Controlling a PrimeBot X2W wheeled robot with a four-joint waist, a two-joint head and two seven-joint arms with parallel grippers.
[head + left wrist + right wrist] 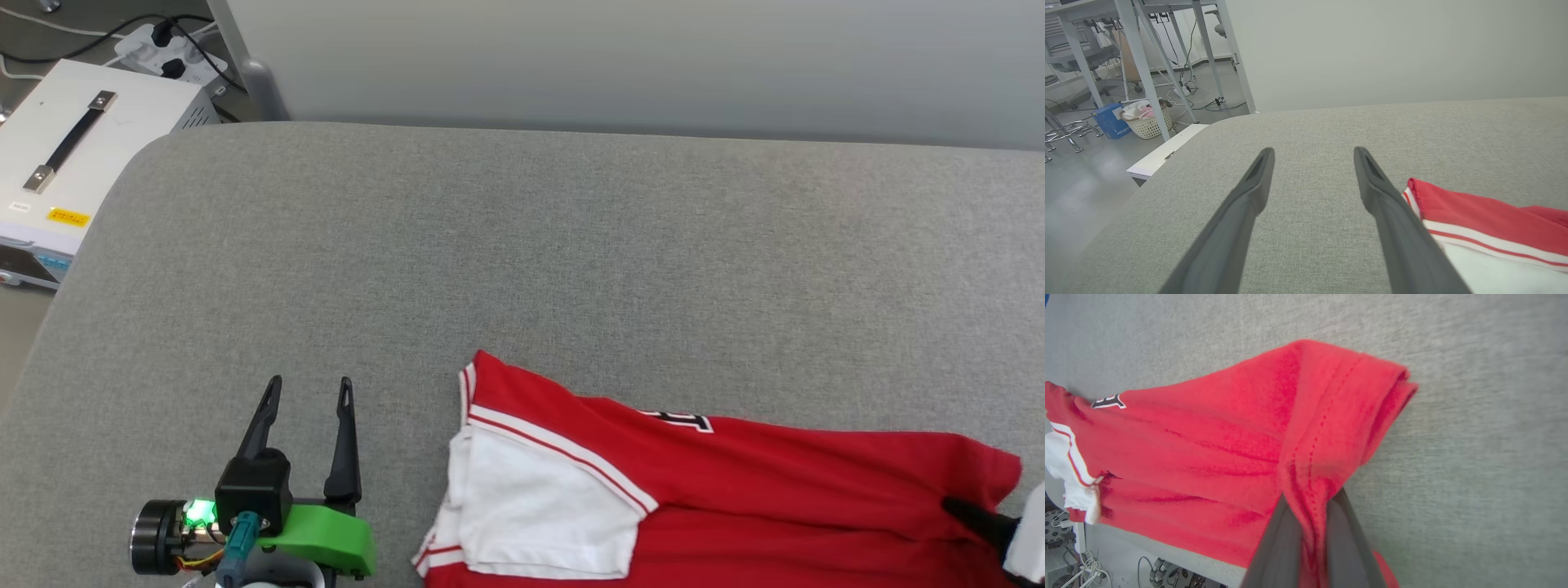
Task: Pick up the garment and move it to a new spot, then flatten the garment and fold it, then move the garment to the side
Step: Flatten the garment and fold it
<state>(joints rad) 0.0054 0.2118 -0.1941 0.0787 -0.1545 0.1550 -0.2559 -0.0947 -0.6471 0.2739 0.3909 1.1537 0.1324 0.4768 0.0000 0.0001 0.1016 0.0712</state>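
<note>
The garment [735,490] is laid across the near right part of the grey surface [522,245]. A fold of its red hem is pinched between the fingers of the right gripper [1312,496]. The left gripper [310,380] is held spread just beside the white sleeve [539,506]

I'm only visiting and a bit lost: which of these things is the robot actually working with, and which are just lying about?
In the job: garment, pinched in the shut right gripper; open left gripper beside it; grey surface underneath.
Lying about: white case, power strip, basket, blue box.
</note>
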